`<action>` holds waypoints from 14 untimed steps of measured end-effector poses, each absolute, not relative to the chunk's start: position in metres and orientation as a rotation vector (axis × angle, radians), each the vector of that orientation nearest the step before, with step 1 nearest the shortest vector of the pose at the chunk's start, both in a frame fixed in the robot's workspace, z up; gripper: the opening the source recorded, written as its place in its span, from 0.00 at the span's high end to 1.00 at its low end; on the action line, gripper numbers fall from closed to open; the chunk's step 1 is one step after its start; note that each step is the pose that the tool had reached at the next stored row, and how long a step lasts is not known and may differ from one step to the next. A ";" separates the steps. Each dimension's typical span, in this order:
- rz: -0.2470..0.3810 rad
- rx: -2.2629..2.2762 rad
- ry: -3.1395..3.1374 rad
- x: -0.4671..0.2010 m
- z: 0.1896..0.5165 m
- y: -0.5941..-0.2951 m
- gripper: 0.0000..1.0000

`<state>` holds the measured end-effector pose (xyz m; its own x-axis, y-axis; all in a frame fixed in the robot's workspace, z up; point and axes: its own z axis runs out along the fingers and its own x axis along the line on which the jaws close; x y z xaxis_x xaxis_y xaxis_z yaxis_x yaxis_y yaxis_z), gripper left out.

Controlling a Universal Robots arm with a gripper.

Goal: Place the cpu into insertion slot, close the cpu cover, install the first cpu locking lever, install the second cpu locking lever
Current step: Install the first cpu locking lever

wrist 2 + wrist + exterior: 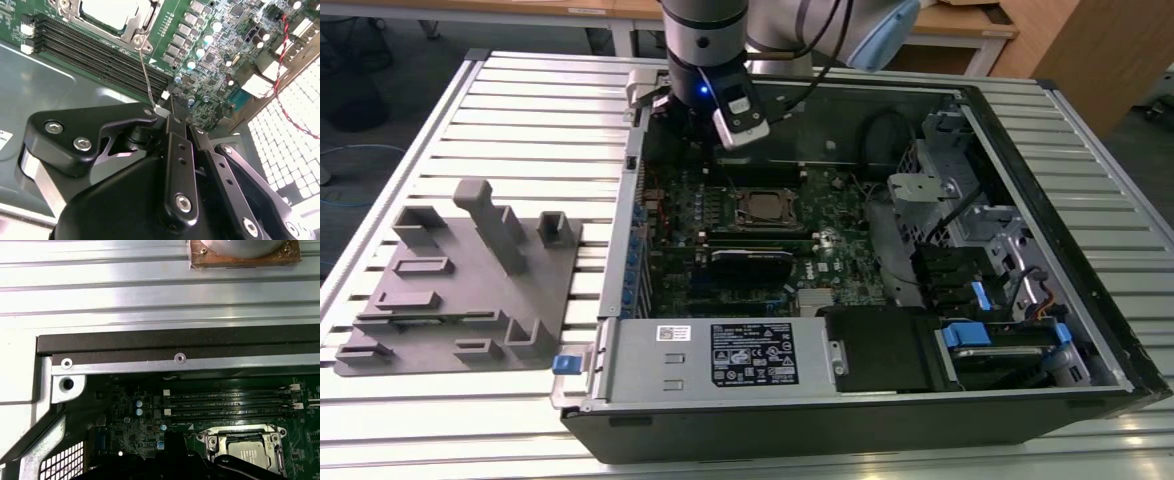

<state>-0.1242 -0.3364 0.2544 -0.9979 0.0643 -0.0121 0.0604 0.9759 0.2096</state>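
The cpu [107, 11] lies in the insertion slot [767, 207] on the green motherboard, its silvery top showing. Around the chip the cpu cover [131, 27] lies flat as a metal frame. From the socket's corner a thin wire locking lever [148, 75] stands up, and its free end meets the tips of my gripper [170, 114]. The black fingers are pressed together there. In the exterior view my gripper [715, 128] hangs over the back part of the board, just behind the socket. The first wrist view shows the cpu [246, 454] and the cover [274, 452] beside my gripper [172, 440].
The board sits inside an open computer case [1067, 200] on a slatted metal table [520, 120]. Black memory slots [100, 50] run beside the socket. A power supply [720, 355] and drive bays [987, 250] fill the near and right parts. A grey fixture [467, 280] lies at the exterior view's left.
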 end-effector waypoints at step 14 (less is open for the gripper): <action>0.329 0.099 3.108 -0.085 0.254 -0.337 0.89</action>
<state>-0.0847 -0.3366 0.2543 -0.9979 0.0643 -0.0077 0.0613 0.9759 0.2093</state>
